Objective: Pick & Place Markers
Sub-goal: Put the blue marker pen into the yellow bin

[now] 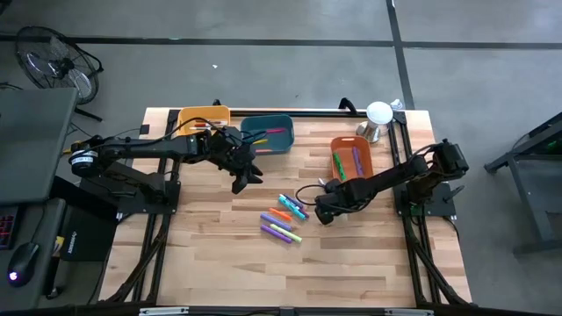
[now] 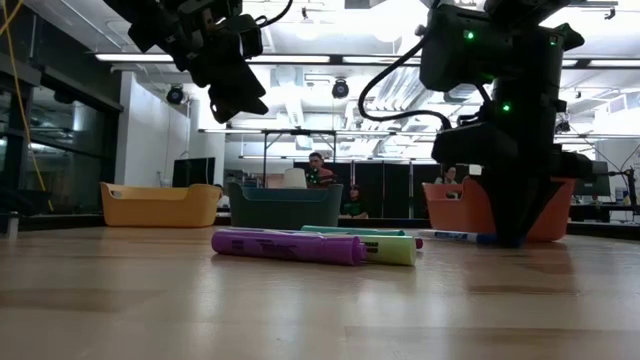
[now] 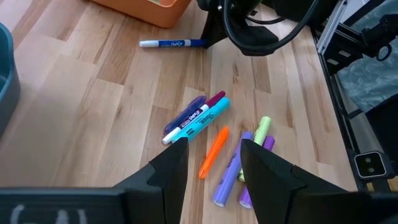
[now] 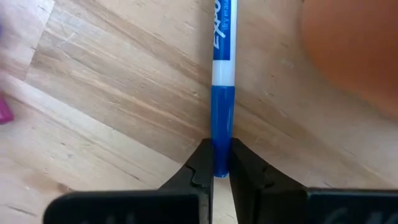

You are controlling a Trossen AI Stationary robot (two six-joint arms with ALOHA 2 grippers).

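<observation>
Blue-capped marker (image 4: 222,93) flat on table (image 4: 112,93) — right gripper (image 4: 222,163) clamped on its cap; left gripper (image 3: 214,163) empty, part-open

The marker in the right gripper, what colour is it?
Blue cap end, white barrel with a blue label: the marker pinched by the right gripper, best seen in the right wrist view.

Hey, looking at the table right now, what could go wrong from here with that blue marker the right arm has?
1. The right gripper pinches the blue marker at its very end, so it may pivot or slip when lifted.
2. The orange bin sits right beside the grip; a swinging marker could catch its wall.
3. The left gripper hovers part-open near the marker pile, close to the right arm, so the arms could crowd each other.
</observation>
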